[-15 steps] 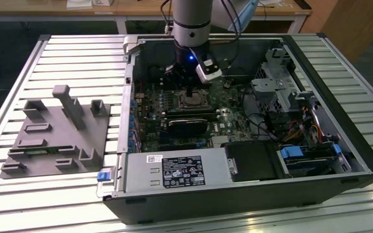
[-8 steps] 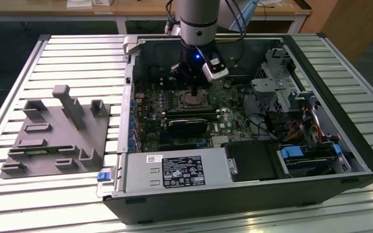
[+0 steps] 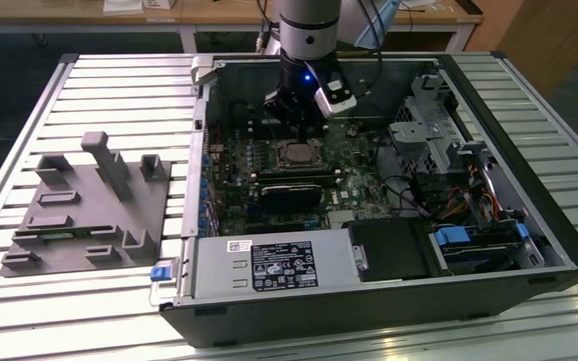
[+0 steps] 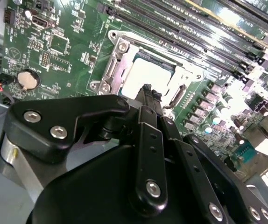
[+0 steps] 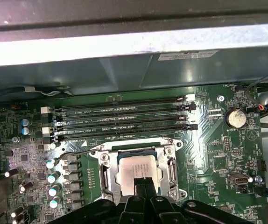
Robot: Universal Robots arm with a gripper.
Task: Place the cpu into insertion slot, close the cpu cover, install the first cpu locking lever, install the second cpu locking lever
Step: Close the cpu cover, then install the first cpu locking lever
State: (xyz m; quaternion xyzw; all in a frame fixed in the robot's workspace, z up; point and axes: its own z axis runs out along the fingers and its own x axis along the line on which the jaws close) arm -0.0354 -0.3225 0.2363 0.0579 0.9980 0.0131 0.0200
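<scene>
Broadly, we see the arm reaching down into the open case (image 3: 560, 226), with its gripper (image 3: 296, 132) hanging just at twelve o'clock of the slot (image 3: 281, 150) in the exterior view. That view also gives us a grey fixture (image 3: 88, 207) on the table (image 3: 118, 83), at nine o'clock from the case.

The wrist views come closer. In both, the cpu (image 5: 129, 170) (image 4: 138, 77) lies flat in the slot, and the cover (image 5: 107, 170) lies closed around it, its window framing the pale face. The gripper's fingers (image 5: 136, 187) are pressed together with nothing between them. Their tips sit over the cpu's edge; whether they touch it we cannot tell.

In the first wrist view a thin wire lever (image 5: 78, 152) juts out beside the cover, seemingly unlatched. The second wrist view adds the gripper's black linkage (image 4: 68, 116) and a coin battery (image 4: 26, 80) on the board (image 4: 78, 28).
</scene>
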